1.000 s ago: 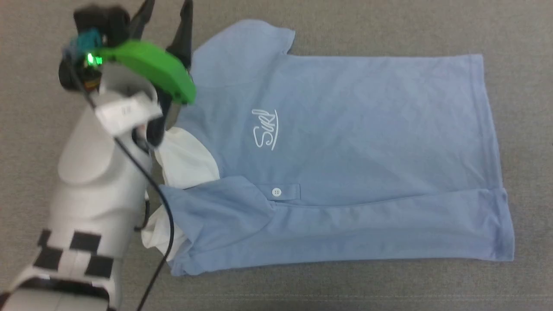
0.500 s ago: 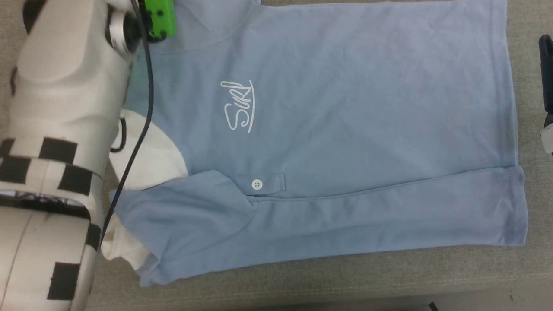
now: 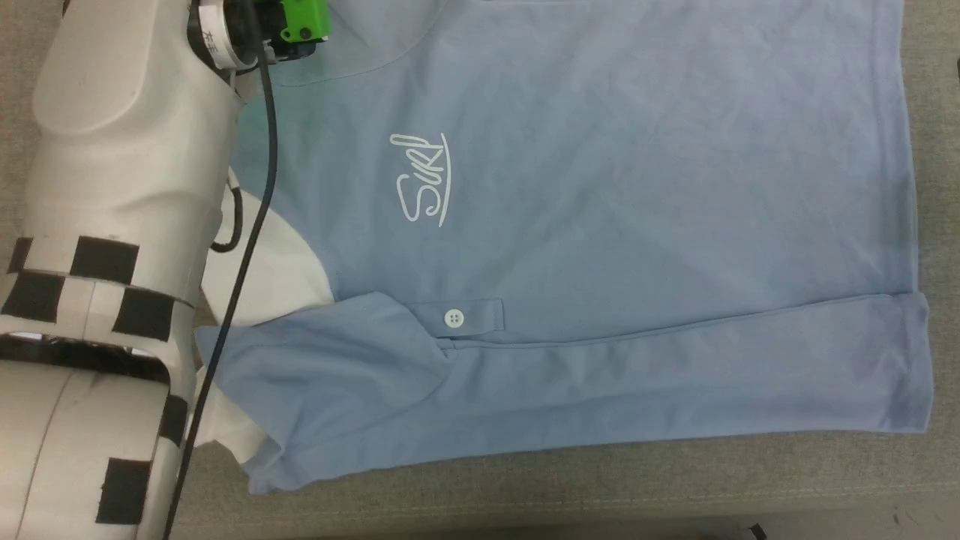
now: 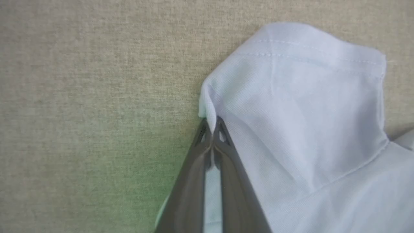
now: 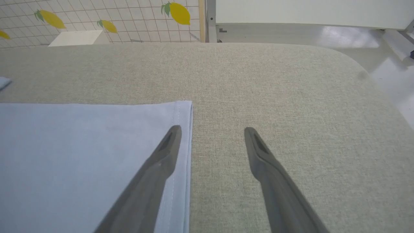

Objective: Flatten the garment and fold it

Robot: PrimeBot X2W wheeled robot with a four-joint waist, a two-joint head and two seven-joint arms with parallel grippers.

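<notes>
Lies spread on beige woven tabletop (image 3: 525, 480), front up, sideways in head view: collar end to robot's L, hem to R. Light blue polo shirt (image 3: 637, 187), short-sleeved, cloth mostly smooth w/ faint creases.

Nearest robot: long near side folded over onto the front as a strip, collar to hem. Fold edge slightly slanted, strip's hem corner poking out a bit past the rest.

Just beyond fold edge: short placket w/ one white button (image 3: 453, 319). L of that: white collar (image 3: 285, 277), partly under the folded flap, partly hidden behind L forearm (image 3: 112, 187) (pale shell, black-and-white checker bands, black cable (image 3: 274, 150) along it).

Further up chest: white script lettering (image 3: 421, 180) w/ curved underline, reading sideways.

Farthest, in L wrist view: far sleeve (image 4: 291, 97), stitched cuff showing, edge bunched into a small ridge. L gripper (image 4: 212, 129) pressed together on that ridge, pinching sleeve edge; sliver of blue cloth between the finger shanks.

At hem end, in R wrist view: R gripper (image 5: 212, 130) spread wide, low over the surface. One finger over the stitched hem corner (image 5: 182, 110), other over bare tabletop; no contact w/ cloth.

Past table's rounded end: pale floor (image 5: 323, 32), tiled wall w/ lemon print (image 5: 97, 16).
</notes>
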